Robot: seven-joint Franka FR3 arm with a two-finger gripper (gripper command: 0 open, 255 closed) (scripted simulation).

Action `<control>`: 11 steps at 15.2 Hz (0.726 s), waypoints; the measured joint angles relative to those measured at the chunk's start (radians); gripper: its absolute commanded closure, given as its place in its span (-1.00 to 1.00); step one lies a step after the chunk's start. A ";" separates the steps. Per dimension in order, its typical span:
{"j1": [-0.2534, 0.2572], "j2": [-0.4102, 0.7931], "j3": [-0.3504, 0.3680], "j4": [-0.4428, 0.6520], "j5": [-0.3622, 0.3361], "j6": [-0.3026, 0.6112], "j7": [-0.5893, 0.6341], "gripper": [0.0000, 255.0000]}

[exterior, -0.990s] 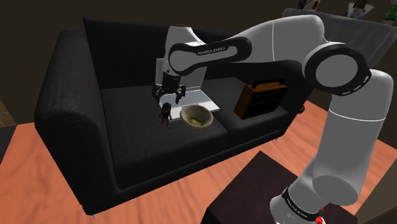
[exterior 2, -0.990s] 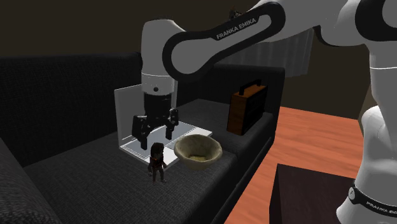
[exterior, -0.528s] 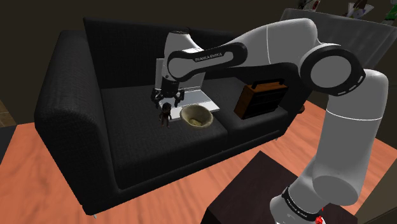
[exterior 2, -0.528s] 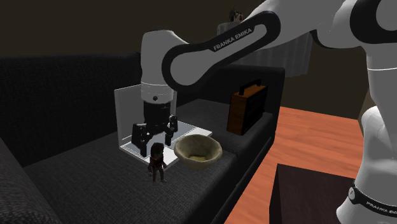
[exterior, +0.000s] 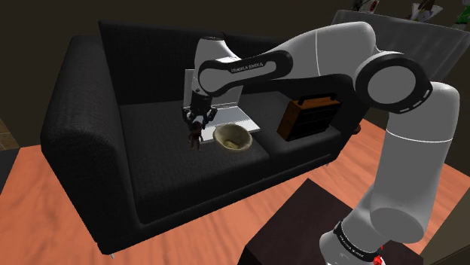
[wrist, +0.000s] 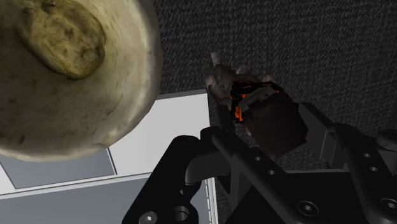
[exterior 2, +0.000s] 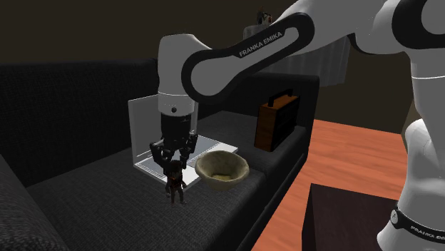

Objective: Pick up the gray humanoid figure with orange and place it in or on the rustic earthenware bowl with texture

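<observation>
The small dark humanoid figure (exterior: pixel 195 138) (exterior 2: pixel 176 185) stands upright on the black sofa seat, just beside the tan rough bowl (exterior: pixel 220 133) (exterior 2: pixel 242 168). My gripper (exterior: pixel 196 126) (exterior 2: pixel 175 161) comes down from above, and its black fingers are closed in on the figure's head. In the wrist view the gripper (wrist: pixel 267 127) clasps the dark head, with orange marks showing on the figure (wrist: pixel 245 95) beyond the fingers. The bowl (wrist: pixel 127 95) lies close by and holds nothing.
A white open laptop-like thing (exterior: pixel 242 117) (exterior 2: pixel 142 127) (wrist: pixel 159 127) lies behind the figure and bowl. A brown briefcase (exterior: pixel 305 114) (exterior 2: pixel 276 123) stands further along the black sofa (exterior: pixel 143 173). A dark box (exterior: pixel 301 226) sits on the orange wooden floor in front.
The gripper has come down over the figure, and its fingers, wide apart before, have closed in on the head. The figure and bowl stay where they were.
</observation>
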 measured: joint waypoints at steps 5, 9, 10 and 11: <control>-0.001 0.000 -0.001 0.000 0.000 0.000 0.000 1.00; 0.001 -0.007 0.002 0.017 0.002 -0.025 0.000 1.00; 0.000 -0.010 0.002 0.027 0.003 -0.038 -0.002 1.00; 0.000 -0.015 0.003 0.031 0.005 -0.048 -0.001 1.00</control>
